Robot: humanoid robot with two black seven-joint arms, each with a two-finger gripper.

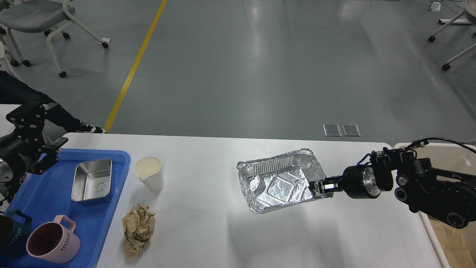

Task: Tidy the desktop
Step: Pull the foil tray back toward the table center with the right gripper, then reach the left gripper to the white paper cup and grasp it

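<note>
The white desktop [223, 238] fills the lower part of the head view. My right gripper [319, 187] comes in from the right and is shut on the right rim of a crumpled aluminium foil tray [279, 182], which hangs tilted a little above the desktop's right half. My left gripper [50, 150] is a dark shape over the far left corner of the blue tray [122, 163]; its fingers cannot be told apart. A white paper cup [149, 173] stands just right of the blue tray. A crumpled brown paper ball [138, 229] lies in front of the cup.
The blue tray holds a steel rectangular dish [92, 180], a pink mug [52, 240] and a dark blue mug [13, 232]. A beige bin [452, 158] stands past the desktop's right edge, under my right arm. Chairs stand on the grey floor beyond.
</note>
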